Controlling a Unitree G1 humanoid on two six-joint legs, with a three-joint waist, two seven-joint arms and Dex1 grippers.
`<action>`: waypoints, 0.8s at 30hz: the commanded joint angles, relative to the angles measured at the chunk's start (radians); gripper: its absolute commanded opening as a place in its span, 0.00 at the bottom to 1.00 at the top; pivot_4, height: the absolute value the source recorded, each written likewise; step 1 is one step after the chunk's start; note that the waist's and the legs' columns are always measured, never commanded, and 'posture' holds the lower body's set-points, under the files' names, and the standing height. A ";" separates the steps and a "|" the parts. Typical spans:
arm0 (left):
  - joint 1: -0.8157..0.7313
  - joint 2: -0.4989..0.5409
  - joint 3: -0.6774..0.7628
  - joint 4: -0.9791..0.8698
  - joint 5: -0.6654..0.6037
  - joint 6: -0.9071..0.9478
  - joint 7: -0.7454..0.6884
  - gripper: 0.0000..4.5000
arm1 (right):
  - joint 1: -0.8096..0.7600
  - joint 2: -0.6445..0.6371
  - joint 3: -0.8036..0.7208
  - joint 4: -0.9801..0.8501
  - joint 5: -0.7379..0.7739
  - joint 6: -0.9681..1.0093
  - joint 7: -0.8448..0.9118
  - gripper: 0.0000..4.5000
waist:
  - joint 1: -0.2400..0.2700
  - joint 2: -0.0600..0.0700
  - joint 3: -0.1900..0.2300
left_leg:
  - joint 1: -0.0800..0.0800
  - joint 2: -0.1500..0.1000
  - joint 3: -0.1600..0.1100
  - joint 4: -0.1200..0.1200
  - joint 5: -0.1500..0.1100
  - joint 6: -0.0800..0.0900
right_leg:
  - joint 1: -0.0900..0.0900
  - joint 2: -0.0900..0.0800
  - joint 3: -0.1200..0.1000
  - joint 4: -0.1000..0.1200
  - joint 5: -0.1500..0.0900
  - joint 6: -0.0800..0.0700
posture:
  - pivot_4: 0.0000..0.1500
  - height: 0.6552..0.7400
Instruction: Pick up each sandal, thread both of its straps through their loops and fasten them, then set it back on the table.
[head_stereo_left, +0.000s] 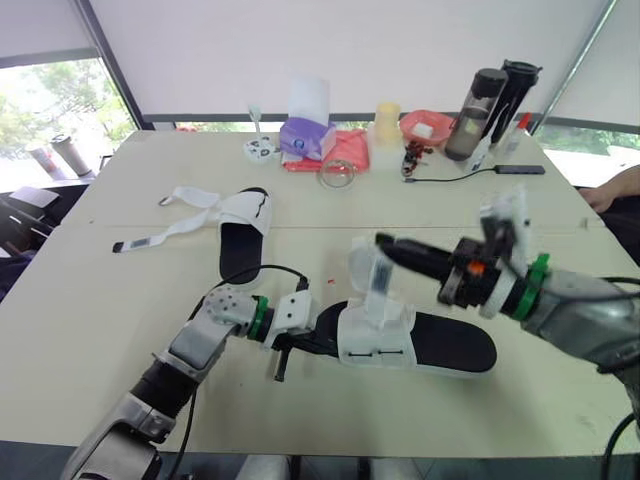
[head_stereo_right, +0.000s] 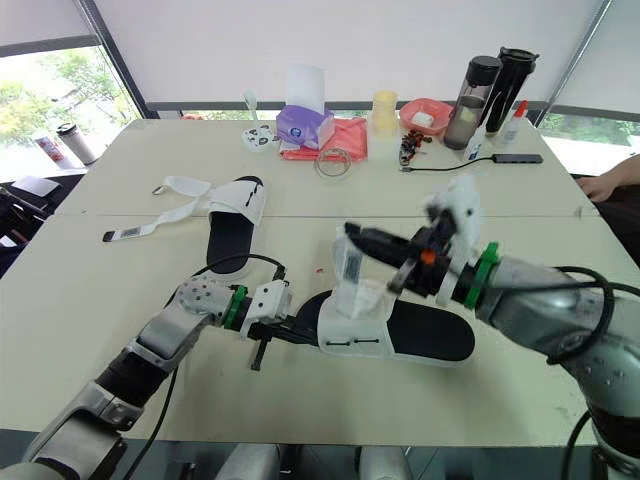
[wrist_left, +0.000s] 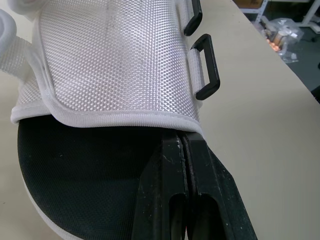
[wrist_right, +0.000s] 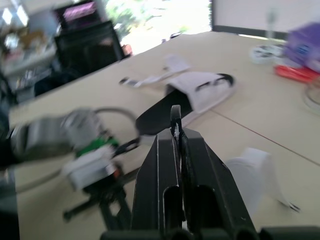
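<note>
The near sandal (head_stereo_left: 455, 345) has a black sole and a white mesh upper (wrist_left: 110, 60) and lies on the table in front of me. My left gripper (head_stereo_left: 325, 339) is shut, its tips (wrist_left: 182, 137) resting on the insole at the edge of the upper, beside two black loops (wrist_left: 207, 67). Above the sandal, my right gripper (head_stereo_left: 383, 243) is shut and empty near the end of a white strap (head_stereo_left: 377, 285), which stands upright from the upper. The second sandal (head_stereo_left: 243, 235) lies farther back on the left, its straps (head_stereo_left: 165, 228) loose and spread out on the table.
Along the far edge stand a purple tissue box (head_stereo_left: 305, 135), a pink cloth (head_stereo_left: 345, 150), a yellow cup (head_stereo_left: 386, 122), a red bowl (head_stereo_left: 425, 125) and two dark bottles (head_stereo_left: 480, 105). A black cable (head_stereo_left: 450, 178) runs at the back right. A person's arm (head_stereo_left: 615, 190) rests at the right edge.
</note>
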 joint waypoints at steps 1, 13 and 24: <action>0.007 0.012 -0.023 0.050 0.030 0.005 -0.020 0.00 | 0.044 -0.101 0.057 -0.144 -0.355 -0.167 0.133 0.01 | 0.000 0.000 0.000 | 0.000 -0.001 0.000 0.000 0.000 0.000 | 0.000 0.000 0.000 0.000 0.000 0.000 | 1.00 1.00; 0.009 0.003 -0.021 0.076 0.028 -0.014 -0.034 0.00 | 0.546 -0.050 0.049 -0.033 -1.282 -1.206 0.285 0.01 | 0.001 -0.003 -0.001 | 0.001 -0.001 0.001 0.000 0.000 0.000 | 0.001 0.000 0.000 0.000 0.000 0.001 | 1.00 1.00; -0.009 -0.016 -0.024 0.113 0.034 -0.029 -0.030 0.00 | 0.828 0.083 0.068 -0.047 -1.290 -1.272 0.332 0.42 | 0.001 -0.004 -0.002 | 0.012 0.000 0.000 0.001 0.000 -0.001 | 0.013 0.000 0.001 0.000 -0.002 -0.004 | 1.00 1.00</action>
